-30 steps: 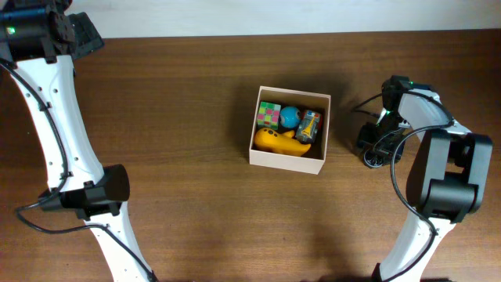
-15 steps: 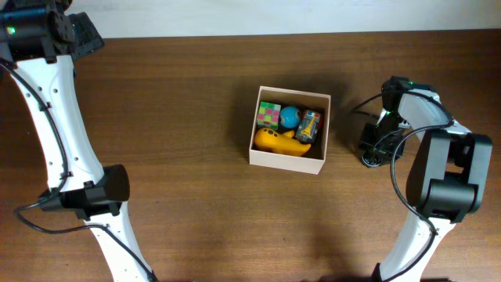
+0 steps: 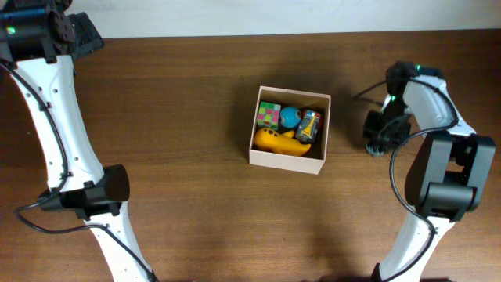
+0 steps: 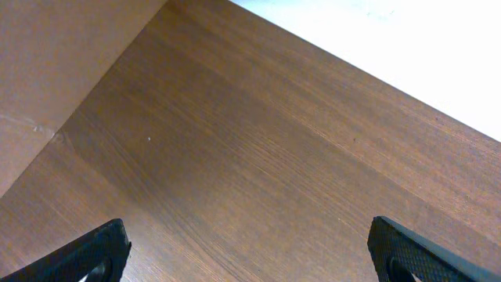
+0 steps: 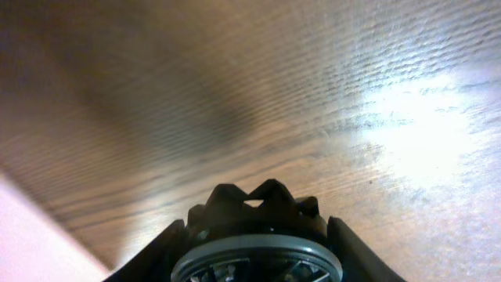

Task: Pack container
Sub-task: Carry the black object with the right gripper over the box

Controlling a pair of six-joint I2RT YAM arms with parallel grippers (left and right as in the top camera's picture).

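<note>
The container point(image 3: 262, 157) is a square white box with no lid at mid-table. It holds a yellow duck point(image 3: 278, 142), a multicoloured cube point(image 3: 269, 116), a blue ball point(image 3: 290, 117) and a small striped toy point(image 3: 310, 125). My right gripper point(image 3: 381, 135) is right of the box and apart from it. It is shut on a black toothed toy wheel point(image 5: 258, 235), which fills the space between the fingers in the right wrist view; the wheel also shows in the overhead view point(image 3: 376, 148). My left gripper point(image 4: 246, 243) is open and empty over bare wood.
The left arm point(image 3: 47, 31) reaches to the far left corner of the brown wooden table point(image 3: 172, 117). A white surface point(image 4: 407, 39) lies beyond the table's far edge. A black cable point(image 3: 364, 95) runs beside the right arm.
My right gripper has moved a little toward the far side and up with the black wheel in it. The left arm and the box have not moved.
</note>
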